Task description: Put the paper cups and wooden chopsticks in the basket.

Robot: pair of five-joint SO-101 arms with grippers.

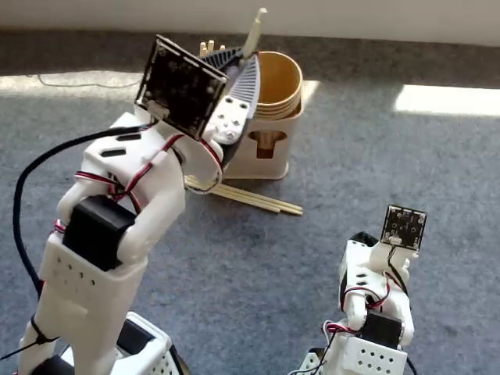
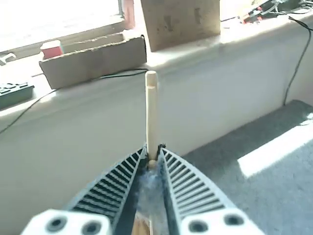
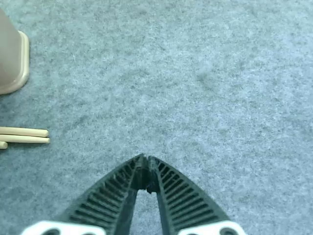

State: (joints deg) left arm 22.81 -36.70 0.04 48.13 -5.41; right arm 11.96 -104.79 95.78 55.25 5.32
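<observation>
My left gripper [image 1: 244,62] is raised over the cream basket [image 1: 266,144] and is shut on a wooden chopstick [image 2: 151,115] that sticks up past its fingertips; the same chopstick [image 1: 255,33] shows above the basket's rim. Paper cups [image 1: 279,82] are stacked inside the basket, and a few chopstick ends [image 1: 208,48] stand up at its back. Several chopsticks [image 1: 250,197] lie on the grey carpet in front of the basket; their ends [image 3: 24,136] appear in the right wrist view. My right gripper [image 3: 145,164] is shut on nothing, low over bare carpet at the near right.
The basket's corner [image 3: 12,58] lies off to one side of my right gripper. Grey carpet stretches between the basket and the right arm [image 1: 379,289]. A white wall [image 2: 220,98] with a ledge holding a cardboard box [image 2: 93,61] runs behind the basket.
</observation>
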